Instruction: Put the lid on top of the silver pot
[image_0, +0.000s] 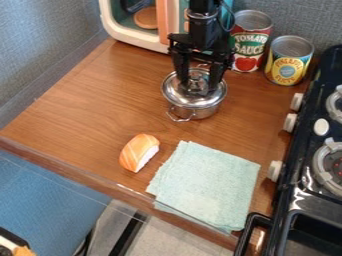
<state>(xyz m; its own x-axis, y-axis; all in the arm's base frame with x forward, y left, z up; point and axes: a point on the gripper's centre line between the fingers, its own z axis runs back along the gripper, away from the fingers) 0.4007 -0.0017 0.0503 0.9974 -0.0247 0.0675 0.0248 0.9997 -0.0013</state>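
The black gripper (199, 84) hangs over the silver pot (192, 112) near the back of the wooden counter. Its fingers are apart, one on the left and one on the right above the shiny lid (174, 93). The lid lies over the pot's opening and looks about level. Between the fingers, the middle of the lid is partly hidden, and whether they touch it cannot be made out. A wire handle sticks out at the pot's front left.
A tomato can (248, 45) and a pineapple can (288, 62) stand right of the arm, a toy microwave (137, 40) behind it. Toy sushi (139, 152) and a green cloth (206, 182) lie in front. The black stove (304, 175) borders the right side.
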